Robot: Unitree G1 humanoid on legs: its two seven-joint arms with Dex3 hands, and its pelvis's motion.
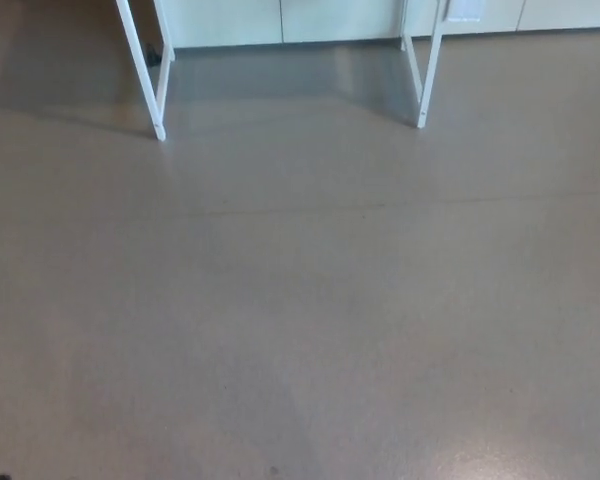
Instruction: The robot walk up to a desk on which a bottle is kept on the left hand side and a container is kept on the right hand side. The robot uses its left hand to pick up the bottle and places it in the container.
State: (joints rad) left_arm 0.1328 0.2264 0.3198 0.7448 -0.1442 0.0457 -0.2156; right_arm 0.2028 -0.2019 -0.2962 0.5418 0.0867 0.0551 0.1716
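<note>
Nearest us, floor (300,340): smooth grey-brown sheet, faint sheen at the lower right, a thin seam line running across at mid-height. A small dark speck sits at the bottom left corner; we cannot tell what it is.

Farther off, 2 sets of white table legs reach the floor: left legs (148,70) slanting down to a foot near the upper left, right legs (426,70) coming down right of centre. The gap between them is wide. A soft shadow lies on the floor under and around them, darker toward the upper left.

Behind the legs, a pale wall of cabinet fronts (330,18) runs along the top edge, with vertical joints dividing its panels.

Tabletop lies above the frame, so we see neither bottle nor container; their place cannot be told from here.

Neither robot hand shows in the head view, so we cannot tell whether either is spread, closed or gripping.
</note>
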